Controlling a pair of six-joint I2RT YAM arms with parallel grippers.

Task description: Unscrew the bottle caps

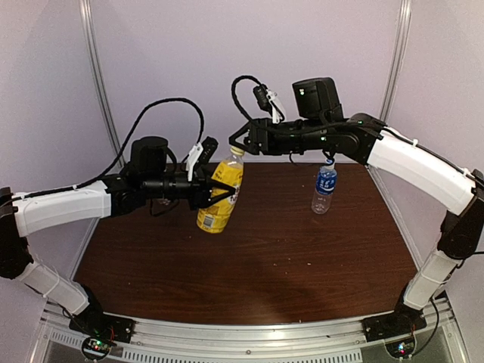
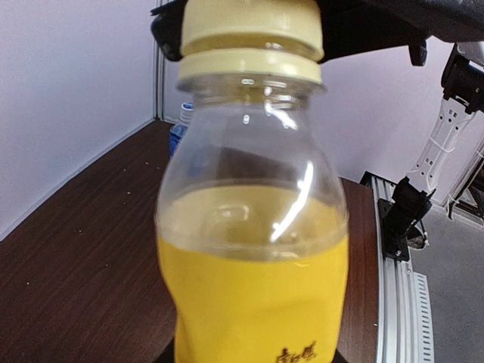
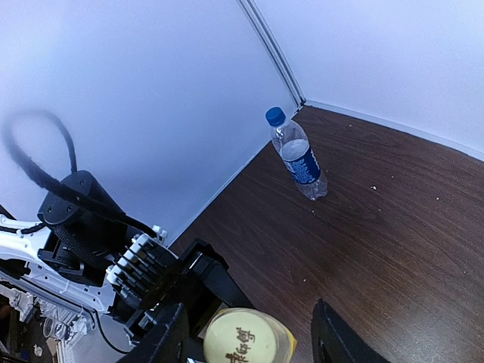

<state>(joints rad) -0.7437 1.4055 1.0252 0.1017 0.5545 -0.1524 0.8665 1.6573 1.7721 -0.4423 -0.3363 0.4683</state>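
My left gripper point(image 1: 221, 193) is shut on the body of the yellow-orange bottle point(image 1: 220, 198) and holds it tilted above the table. Its pale yellow cap point(image 3: 242, 338) is on the neck, also seen in the left wrist view as the cap point(image 2: 250, 32). My right gripper point(image 3: 249, 342) is open around that cap. One finger point(image 3: 162, 340) is close beside it and the other finger point(image 3: 340, 342) stands apart. A clear bottle with a blue label point(image 1: 324, 189) stands upright at the back right, its blue cap point(image 3: 275, 116) on.
The dark wood table point(image 1: 265, 257) ends at pale walls at the back and sides. The metal rail with the right arm's base point(image 2: 401, 227) runs along the near edge. The left arm's cable point(image 1: 162, 106) loops above its wrist.
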